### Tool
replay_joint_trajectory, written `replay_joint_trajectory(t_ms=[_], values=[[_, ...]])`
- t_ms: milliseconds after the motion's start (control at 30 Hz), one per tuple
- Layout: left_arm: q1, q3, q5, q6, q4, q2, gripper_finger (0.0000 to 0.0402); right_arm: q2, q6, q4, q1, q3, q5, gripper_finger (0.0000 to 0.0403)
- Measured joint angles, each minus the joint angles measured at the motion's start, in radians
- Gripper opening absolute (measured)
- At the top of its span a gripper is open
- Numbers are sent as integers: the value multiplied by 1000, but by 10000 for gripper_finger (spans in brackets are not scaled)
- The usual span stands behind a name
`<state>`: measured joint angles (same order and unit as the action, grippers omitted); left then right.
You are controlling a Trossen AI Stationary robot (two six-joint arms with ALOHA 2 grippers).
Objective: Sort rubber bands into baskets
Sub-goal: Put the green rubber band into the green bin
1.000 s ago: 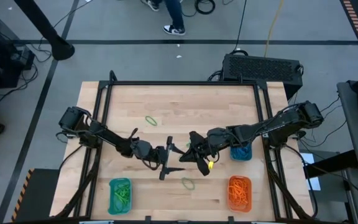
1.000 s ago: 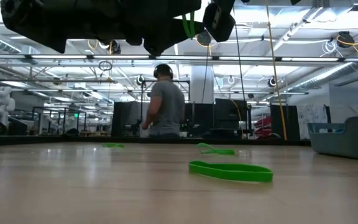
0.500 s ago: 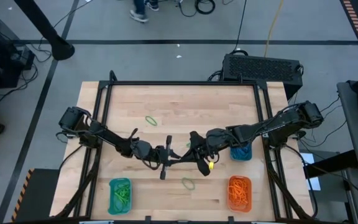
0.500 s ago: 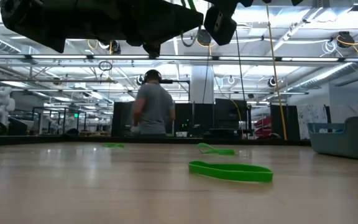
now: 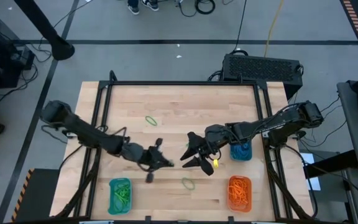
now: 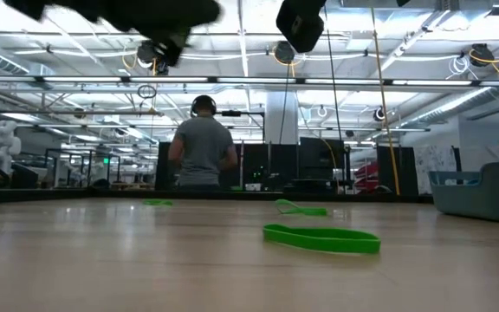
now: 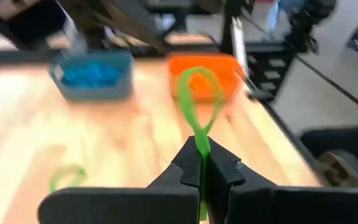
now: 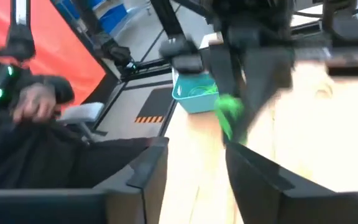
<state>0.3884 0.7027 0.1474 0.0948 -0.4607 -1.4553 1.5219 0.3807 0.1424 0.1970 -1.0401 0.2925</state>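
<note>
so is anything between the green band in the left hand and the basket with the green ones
Nothing visible. The left hand holds the green band above bare table, and the green-filled basket sits at the near edge beside it.

wood table in black frame, black vented box just past its far edge, cables on grey floor, person standing beyond the table with back turned, white humanoid figure far off
</note>
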Motion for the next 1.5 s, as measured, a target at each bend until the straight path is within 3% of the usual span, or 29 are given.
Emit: replay_joint_trajectory(t_ms=[267, 533, 733, 900, 1133, 1500], values=[[207, 95, -52, 409, 615, 225, 1, 1, -64, -13, 34, 0, -1, 187], [440, 129, -74, 855, 860, 248, 0, 10, -138, 0, 76, 0, -4, 188], [525, 128, -112, 1115, 1012, 175, 0, 10, -167, 5, 94, 0, -11, 188], [552, 128, -232, 1183, 1064, 108, 0, 11, -192, 9, 100, 0, -11, 187], [557, 128, -261, 1155, 1061, 58, 8, 11, -220, 11, 97, 0, -15, 187], [549, 128, -230, 1154, 1101, 34, 116, 11, -220, -6, 97, 0, -58, 187]])
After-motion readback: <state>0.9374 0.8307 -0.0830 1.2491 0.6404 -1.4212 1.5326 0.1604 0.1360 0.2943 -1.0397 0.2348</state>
